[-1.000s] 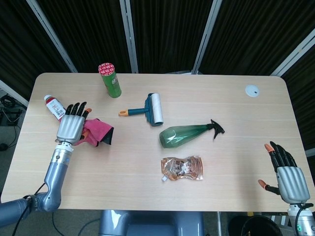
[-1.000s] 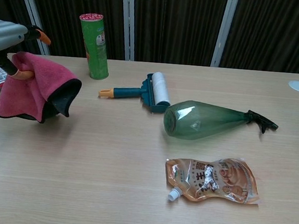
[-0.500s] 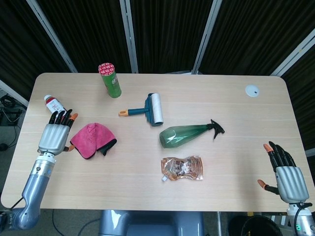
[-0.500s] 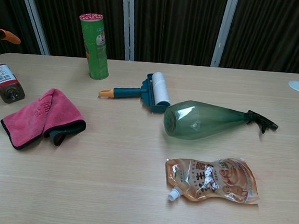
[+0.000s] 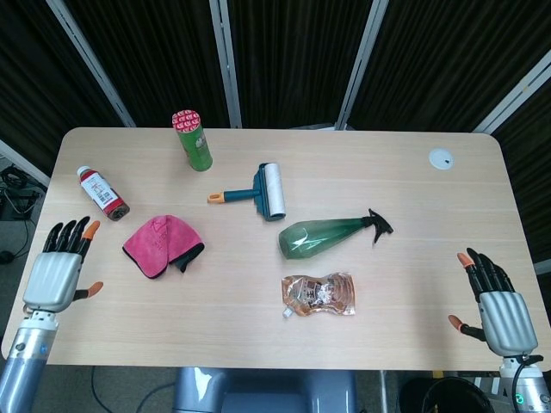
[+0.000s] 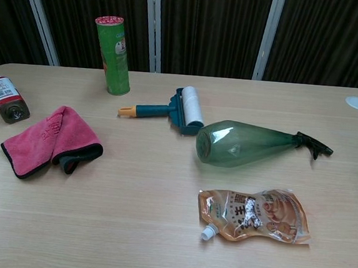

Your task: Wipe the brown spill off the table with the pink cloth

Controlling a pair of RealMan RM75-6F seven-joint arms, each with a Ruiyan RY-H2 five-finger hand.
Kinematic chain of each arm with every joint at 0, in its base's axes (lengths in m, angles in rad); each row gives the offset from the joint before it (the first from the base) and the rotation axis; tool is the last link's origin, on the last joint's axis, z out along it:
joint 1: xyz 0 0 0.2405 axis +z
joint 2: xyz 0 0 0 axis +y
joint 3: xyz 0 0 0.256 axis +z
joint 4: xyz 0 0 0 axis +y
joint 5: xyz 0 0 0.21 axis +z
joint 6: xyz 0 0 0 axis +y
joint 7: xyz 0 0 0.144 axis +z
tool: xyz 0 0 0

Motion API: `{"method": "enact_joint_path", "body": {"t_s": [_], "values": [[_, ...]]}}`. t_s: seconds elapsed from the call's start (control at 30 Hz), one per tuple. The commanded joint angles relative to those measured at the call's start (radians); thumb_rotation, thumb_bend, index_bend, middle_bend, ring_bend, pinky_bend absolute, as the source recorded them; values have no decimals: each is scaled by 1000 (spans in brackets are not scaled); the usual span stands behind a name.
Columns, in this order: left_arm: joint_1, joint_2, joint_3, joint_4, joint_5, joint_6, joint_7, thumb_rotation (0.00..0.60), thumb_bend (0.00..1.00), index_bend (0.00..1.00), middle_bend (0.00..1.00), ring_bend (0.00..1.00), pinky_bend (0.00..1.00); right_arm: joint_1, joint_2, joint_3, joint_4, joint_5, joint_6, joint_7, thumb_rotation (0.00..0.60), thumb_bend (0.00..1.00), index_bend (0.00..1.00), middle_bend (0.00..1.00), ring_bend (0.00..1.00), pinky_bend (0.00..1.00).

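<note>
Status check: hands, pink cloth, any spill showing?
Left hand and right hand both open, off the cloth. Pink cloth folded on the table, untouched. No brown spill visible.

Pink cloth (image 5: 161, 246) lies folded on table (image 5: 413, 185), near my left hand (image 5: 58, 270) w/ fingers spread, holding nothing. My right hand (image 5: 494, 301) likewise spread at table's right edge. No brown spill visible.
</note>
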Motion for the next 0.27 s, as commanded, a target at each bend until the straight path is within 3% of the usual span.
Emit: {"method": "enact_joint_path", "body": {"t_s": [0.03, 0.27], "values": [[86, 6, 86, 57, 148, 107, -53, 600, 0, 0, 0, 0, 0, 2, -2, -4, 2, -11, 1, -12, 600, 69, 0, 0, 0, 122], [150, 18, 116, 93, 223, 155, -110, 600, 0, 0, 0, 0, 0, 2, -5, -6, 9, -19, 5, -6, 600, 69, 0, 0, 0, 120]]}}
